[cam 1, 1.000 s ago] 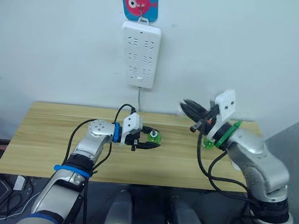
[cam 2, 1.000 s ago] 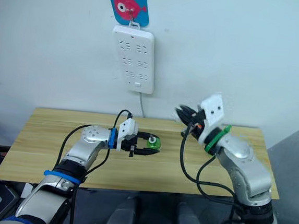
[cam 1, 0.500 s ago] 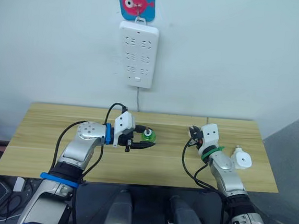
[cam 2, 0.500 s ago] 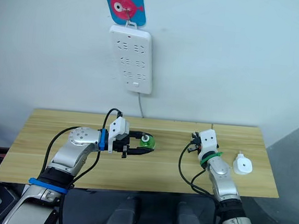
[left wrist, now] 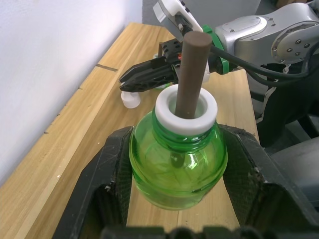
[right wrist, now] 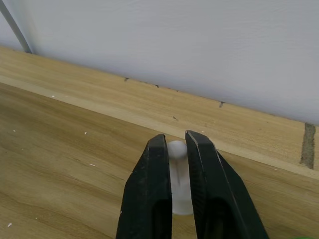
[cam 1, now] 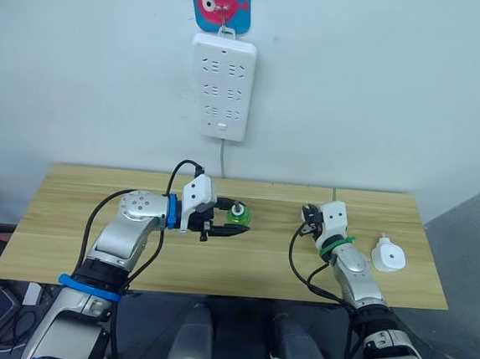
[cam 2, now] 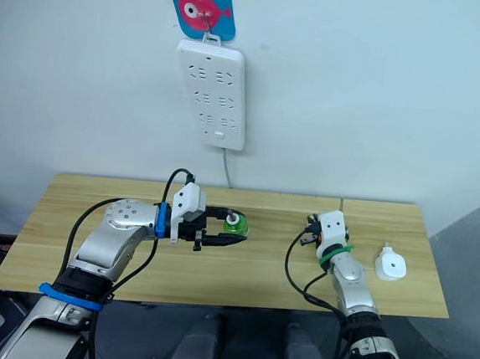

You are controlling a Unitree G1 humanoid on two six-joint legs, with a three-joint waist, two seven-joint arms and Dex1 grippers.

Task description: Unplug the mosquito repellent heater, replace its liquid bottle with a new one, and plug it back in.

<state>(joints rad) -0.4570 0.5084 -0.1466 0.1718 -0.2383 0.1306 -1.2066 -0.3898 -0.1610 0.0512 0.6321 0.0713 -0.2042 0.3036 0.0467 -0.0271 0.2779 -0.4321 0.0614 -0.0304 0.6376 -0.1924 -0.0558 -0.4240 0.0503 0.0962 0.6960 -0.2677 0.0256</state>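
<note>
Left gripper (left wrist: 174, 199) clamped on green liquid bottle (left wrist: 175, 162) with brown wick, held over wooden table (cam 1: 69, 207). Right gripper (right wrist: 174, 147) fingers nearly together near small white cap (right wrist: 178, 164) standing on the table near the wall. Mosquito repellent heater (cam 1: 387, 257) lay on table near right edge, unplugged, well apart from wall power strip (cam 1: 221, 85).

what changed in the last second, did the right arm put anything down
The right gripper came down from chest height to the table, almost closed, near a small white cap. The mosquito repellent heater now lies on the table to its right. The left gripper stayed clamped on the green bottle, and the power strip still hangs on the wall.
</note>
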